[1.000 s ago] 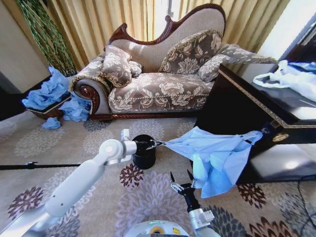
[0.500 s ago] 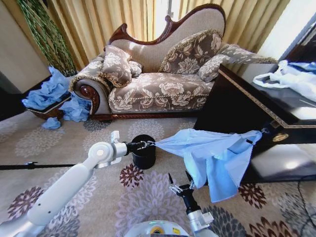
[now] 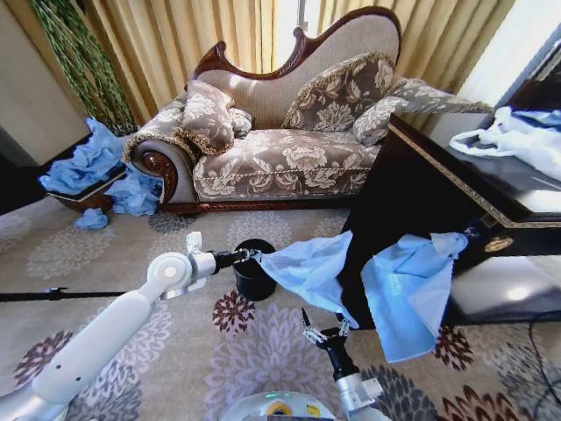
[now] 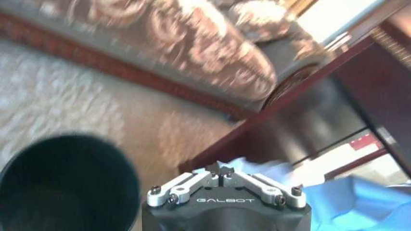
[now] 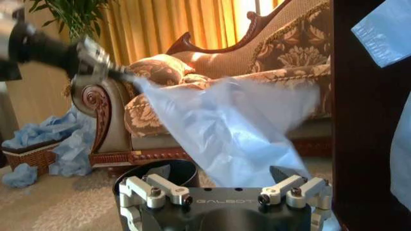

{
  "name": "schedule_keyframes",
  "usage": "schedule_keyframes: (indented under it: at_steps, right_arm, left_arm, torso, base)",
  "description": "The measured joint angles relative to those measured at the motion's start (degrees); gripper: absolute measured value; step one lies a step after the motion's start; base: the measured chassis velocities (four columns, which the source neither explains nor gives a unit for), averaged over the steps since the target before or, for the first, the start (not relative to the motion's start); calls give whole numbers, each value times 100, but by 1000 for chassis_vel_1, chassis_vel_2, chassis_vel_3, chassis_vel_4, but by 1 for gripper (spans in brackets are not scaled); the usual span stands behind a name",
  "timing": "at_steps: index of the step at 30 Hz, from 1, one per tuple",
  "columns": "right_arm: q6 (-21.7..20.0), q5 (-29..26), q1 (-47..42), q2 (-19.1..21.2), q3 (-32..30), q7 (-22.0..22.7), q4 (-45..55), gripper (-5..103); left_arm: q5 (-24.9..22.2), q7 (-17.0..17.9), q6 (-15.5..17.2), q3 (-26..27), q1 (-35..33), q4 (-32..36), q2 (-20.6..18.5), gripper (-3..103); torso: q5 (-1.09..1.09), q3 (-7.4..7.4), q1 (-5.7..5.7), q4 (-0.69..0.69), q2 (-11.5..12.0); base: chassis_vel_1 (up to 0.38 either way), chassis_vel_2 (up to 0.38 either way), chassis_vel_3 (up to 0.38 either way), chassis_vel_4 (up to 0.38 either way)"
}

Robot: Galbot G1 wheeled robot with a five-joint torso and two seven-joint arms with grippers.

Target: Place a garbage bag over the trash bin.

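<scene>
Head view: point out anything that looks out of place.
The thin light-blue plastic garbage bag is not over the small black cylindrical trash bin: the left gripper pinches one corner, while the rest hangs free in the air.

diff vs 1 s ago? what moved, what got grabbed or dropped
The left gripper, shut on a corner of the garbage bag, drew back leftward over the trash bin, dragging the whole bag along. The right gripper stayed open and low under the bag. Bin, sofa and dark cabinet unchanged.

left gripper point(image 3: 252, 256) pinching garbage bag point(image 3: 307, 267), over trash bin point(image 3: 252, 279)
</scene>
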State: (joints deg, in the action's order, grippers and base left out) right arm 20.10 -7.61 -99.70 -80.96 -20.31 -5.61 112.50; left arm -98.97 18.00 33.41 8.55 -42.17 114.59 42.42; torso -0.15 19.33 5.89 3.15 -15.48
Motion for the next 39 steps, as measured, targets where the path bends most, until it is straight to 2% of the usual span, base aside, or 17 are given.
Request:
schedule_keyframes:
  at_steps: [5,11,19,23,25,29,33,39]
  right_arm:
    - [76,-8,-49,-1,-47,-14,10,100]
    - [1,-241,4,109,-174,40,273,100]
    - [-539,-918,359,898,-242,395,879,100]
    - [-651,-1047,466,1063,-224,483,982,100]
    - [-850,-1371,736,1395,-210,653,1137,100]
    - [-927,-1551,884,1588,-224,714,1173,100]
    - [-958,-1697,948,1820,-223,689,1143,100]
    - [-980,-1855,1094,1919,-109,474,909,100]
  left_arm:
    - [3,-133,-57,-77,374,44,-29,0]
    - [124,-409,-58,-68,247,205,-186,0]
    - [357,-738,-53,19,-268,625,-451,0]
    - [386,-806,-42,7,-331,704,-513,0]
    - [515,-1034,24,-47,-467,834,-608,0]
    - [619,-1208,86,-102,-552,918,-713,0]
    - [804,-1547,142,-258,-637,1056,-1086,0]
    - [823,-1617,161,-299,-642,1223,-1266,0]
  torso:
    - [1,0,0,1,0]
    - [0,0,0,0,0]
    - [0,0,0,0,0]
    - [0,0,0,-1,0]
    - [0,0,0,0,0]
    - [0,0,0,-2,0]
    - [0,0,0,-1,0]
    - [0,0,0,0,0]
  base:
    - [0,0,0,0]
    - [0,0,0,0]
    - [0,0,0,0]
    - [0,0,0,0]
    - [0,0,0,0]
    - [0,0,0,0]
    - [0,0,0,0]
    - [0,0,0,0]
